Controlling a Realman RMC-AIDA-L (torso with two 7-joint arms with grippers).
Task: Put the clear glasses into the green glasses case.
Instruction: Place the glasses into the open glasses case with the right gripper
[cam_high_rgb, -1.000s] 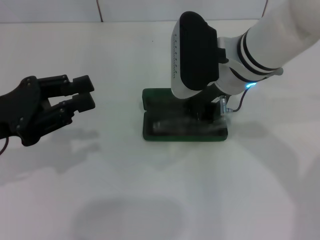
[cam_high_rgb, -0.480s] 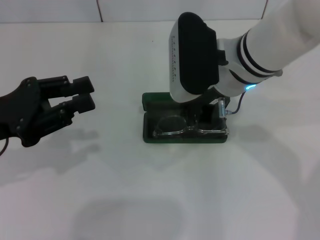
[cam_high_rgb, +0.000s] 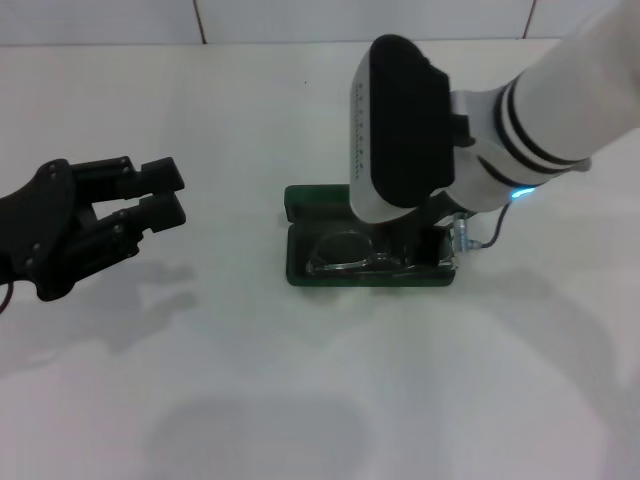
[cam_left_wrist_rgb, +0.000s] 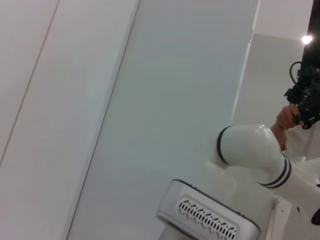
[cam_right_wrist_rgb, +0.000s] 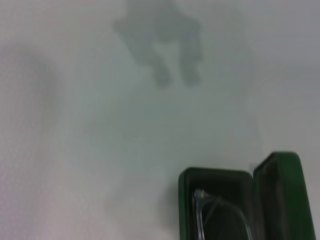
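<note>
The placing step looks all but done — the clear glasses (cam_high_rgb: 345, 252) lie inside the open green glasses case (cam_high_rgb: 300, 270), which sits on the white table (cam_high_rgb: 300, 400) a little toward its far edge and right of the middle. The right gripper (cam_high_rgb: 435, 240) hangs directly over the case's right end, so close that its own body hides the fingertips; I cannot tell whether they grip the frame or have let go. If they hold it, the next move calls for a clean release and a straight lift clear, so the thin arms are not dragged out again. After that the lid wants closing, should the job ask for it.

The left gripper (cam_high_rgb: 150, 195) hovers well off toward the table's left edge, black fingers drawn narrow with nothing between them.

The glasses are colourless and see-through — a rounded lens outline shows against the dark lining, lying flat. The case is dark green with rounded corners, its lid standing open on the far side.
</note>
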